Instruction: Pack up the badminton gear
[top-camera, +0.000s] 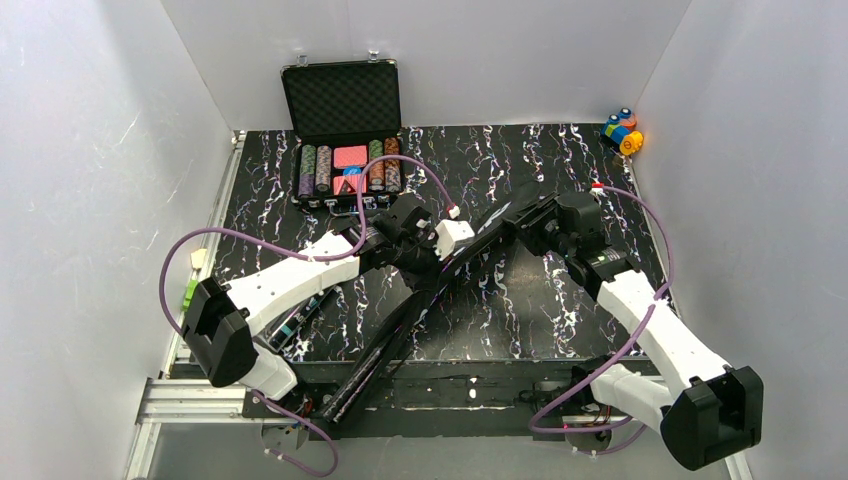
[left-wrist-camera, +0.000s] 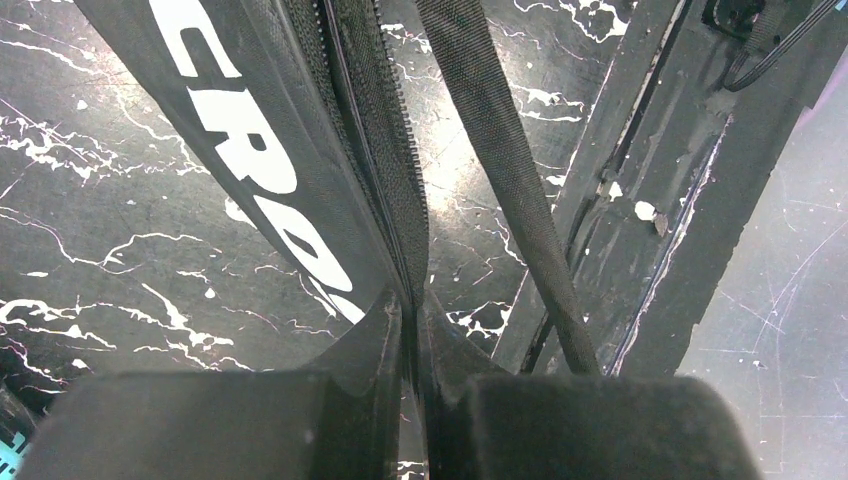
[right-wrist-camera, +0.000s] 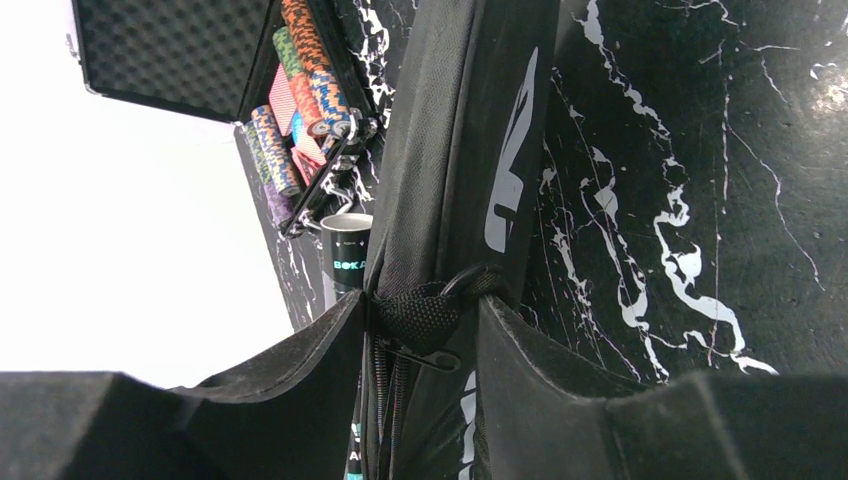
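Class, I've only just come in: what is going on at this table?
Two robot arms are handling the black bag, which stretches diagonally across the table. The left gripper is shut on its zipper edge, beside the white lettering. The right gripper seems closed on a webbing loop at the bag's far end. The tube's open end shows beside the bag.

The left arm (top-camera: 290, 280) stretches forward and rightward, the left gripper (left-wrist-camera: 410, 305) pinched tight on the zip edge of the bag (left-wrist-camera: 250, 150), while the right arm (top-camera: 650, 320) angles leftward, the right gripper (right-wrist-camera: 420, 320) clasping the bag's webbing loop.
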